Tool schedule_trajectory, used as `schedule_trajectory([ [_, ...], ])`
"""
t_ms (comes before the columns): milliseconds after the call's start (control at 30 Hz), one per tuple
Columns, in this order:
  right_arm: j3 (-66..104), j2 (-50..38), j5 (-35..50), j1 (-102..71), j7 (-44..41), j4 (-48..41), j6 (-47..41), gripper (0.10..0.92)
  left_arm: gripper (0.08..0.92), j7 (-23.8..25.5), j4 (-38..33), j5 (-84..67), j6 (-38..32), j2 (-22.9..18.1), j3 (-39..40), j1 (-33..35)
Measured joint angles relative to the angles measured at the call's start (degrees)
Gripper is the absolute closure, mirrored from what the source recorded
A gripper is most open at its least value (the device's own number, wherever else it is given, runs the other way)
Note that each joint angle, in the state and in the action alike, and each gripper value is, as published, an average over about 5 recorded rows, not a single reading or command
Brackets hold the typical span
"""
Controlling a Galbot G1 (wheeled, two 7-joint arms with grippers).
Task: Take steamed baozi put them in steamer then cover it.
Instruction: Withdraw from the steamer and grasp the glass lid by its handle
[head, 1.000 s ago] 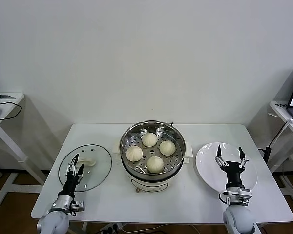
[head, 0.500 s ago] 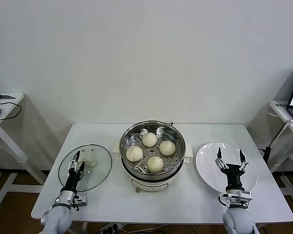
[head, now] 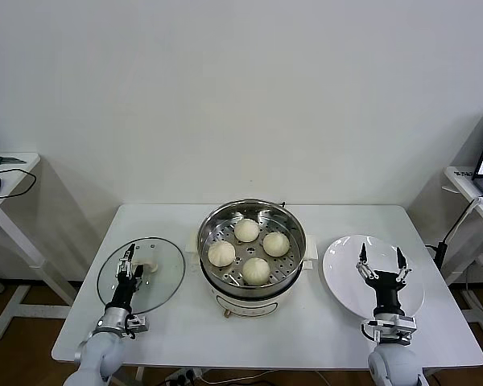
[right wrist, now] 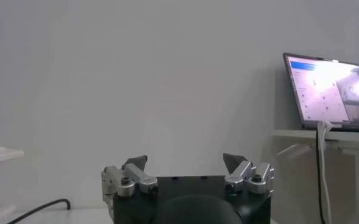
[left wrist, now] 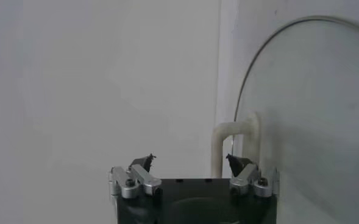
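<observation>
Head view: four buns (head: 249, 249) already sit in the steamer (head: 250, 211) at table centre. At nine o'clock, the left gripper (head: 130, 259), spread open, hovers over the lid (head: 165, 277); close squarely on its handle (head: 148, 267). The right gripper (head: 380, 257), also open, waits over the plate (head: 342, 281).

Head camera looks down on table (head: 177, 322); wrist cameras face outward.
</observation>
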Motion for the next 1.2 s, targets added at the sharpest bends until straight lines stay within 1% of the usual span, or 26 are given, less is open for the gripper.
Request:
schedule_trajectory([
  [133,0.03,0.03,-0.09,-0.06,-0.01,0.0,0.02,0.203,0.177,0.03,0.45,-0.09,0.15,0.1,0.14,-0.42],
  [233,0.02,0.04,-0.15,0.02,0.0,0.0,0.02,0.203,0.201,0.33,0.57,-0.21,0.31,0.19,0.2,-0.51],
  [333,0.0,0.07,-0.3,0.11,0.07,0.0,0.01,0.203,0.269,0.93,0.58,-0.38,0.42,0.19,0.21,-0.42],
  [867,0.25,0.2,-0.54,0.27,0.61,0.91,-0.18,0.203,0.736,2.85,1.19,-0.49,1.17,0.14,0.66,-1.17],
  [967,0.29,0.08,-0.54,0.3,0.76,1.26,-0.3,0.203,0.8,2.89,1.27,-0.59,1.14,0.11,0.64,-1.25],
  [1100,0.28,0.08,-0.6,0.29,0.81,1.48,-0.35,0.203,0.815,2.8,0.57,-1.17,1.18,0.32,0.2,-0.87],
  [1200,0.21,0.23,-0.69,0.28,0.81,1.52,-0.35,0.203,0.815,2.75,-1.31,-1.83,1.47,0.78,-0.43,-0.15],
])
